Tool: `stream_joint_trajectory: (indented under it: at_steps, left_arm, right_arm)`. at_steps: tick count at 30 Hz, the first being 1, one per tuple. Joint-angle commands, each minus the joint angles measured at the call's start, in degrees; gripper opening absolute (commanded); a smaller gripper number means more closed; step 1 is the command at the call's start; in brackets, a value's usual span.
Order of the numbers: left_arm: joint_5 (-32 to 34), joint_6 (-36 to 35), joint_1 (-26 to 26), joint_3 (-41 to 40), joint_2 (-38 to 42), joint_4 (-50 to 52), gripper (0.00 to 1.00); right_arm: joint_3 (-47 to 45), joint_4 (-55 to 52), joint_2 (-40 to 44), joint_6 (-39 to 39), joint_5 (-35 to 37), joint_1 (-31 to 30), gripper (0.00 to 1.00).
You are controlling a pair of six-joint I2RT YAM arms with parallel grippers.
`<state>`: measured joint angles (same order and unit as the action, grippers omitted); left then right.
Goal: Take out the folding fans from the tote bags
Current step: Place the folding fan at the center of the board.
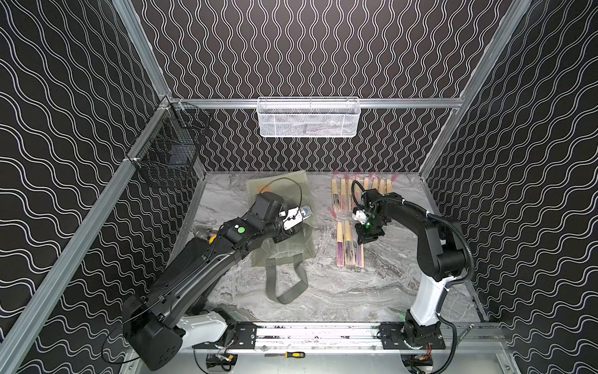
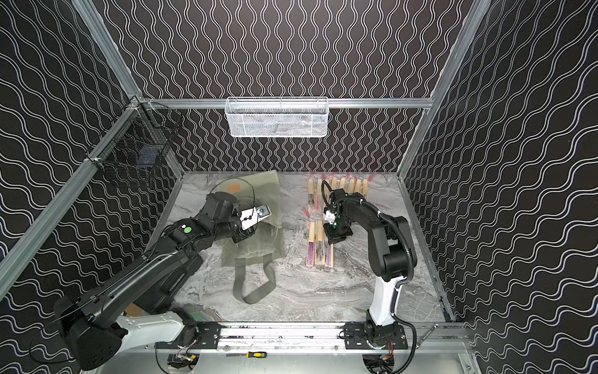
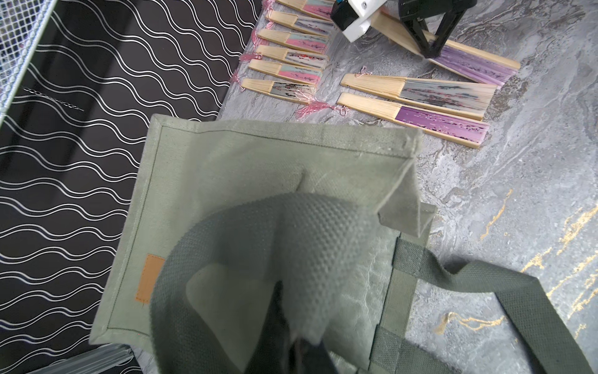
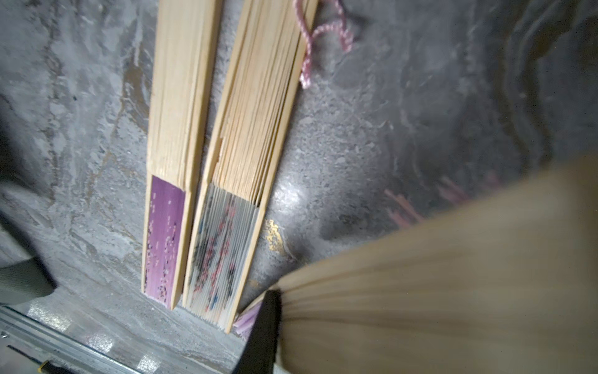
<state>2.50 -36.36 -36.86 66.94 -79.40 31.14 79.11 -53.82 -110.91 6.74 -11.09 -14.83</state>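
Note:
The grey-green tote bag (image 1: 293,254) lies flat on the marble table with one strap handle (image 1: 284,286) toward the front. My left gripper (image 1: 282,239) is shut on the other strap handle of the tote bag (image 3: 259,162), holding the strap up. Several folding fans (image 1: 359,189) lie in a row at the back right, and two more (image 1: 343,246) lie side by side nearer the front. My right gripper (image 1: 366,240) is shut on a purple folding fan (image 3: 475,61) just right of those two. A black finger (image 4: 267,323) presses its wooden side (image 4: 437,275).
A white mesh basket (image 1: 307,118) hangs on the back wall and a black wire basket (image 1: 168,152) on the left wall. A yellow-handled screwdriver (image 1: 289,355) lies on the front frame beyond the rail (image 1: 317,333).

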Motion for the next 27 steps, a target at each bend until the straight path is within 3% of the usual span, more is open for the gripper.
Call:
stream_joint_trajectory:
  at_steps: [1,6,14,17,20,27]
  left_arm:
    - [-0.18,-0.01,0.03,0.21,-0.34,-1.51,0.00]
    - [-0.22,0.02,0.03,0.26,-0.32,-1.43,0.00]
    - [-0.19,-0.11,0.03,0.23,-0.19,-1.45,0.00]
    - [-0.14,-0.09,-0.01,0.21,-0.22,-1.43,0.00]
    - [-0.07,-0.11,0.02,0.15,-0.15,-1.56,0.00]
    - [-0.07,-0.10,-0.04,0.21,0.05,-1.43,0.00]
  right_arm:
    - [0.96,4.40,-1.46,2.09,-0.05,0.31,0.13]
    - [2.90,4.17,-2.46,2.40,-0.66,0.62,0.15]
    - [4.57,5.15,-2.63,1.53,1.12,1.11,0.30]
    - [5.71,4.75,-3.21,1.32,0.67,1.47,0.32]
    - [4.54,6.10,-1.89,1.30,-2.29,1.45,0.33]
    - [1.51,9.12,1.18,-0.92,1.42,1.59,0.42]
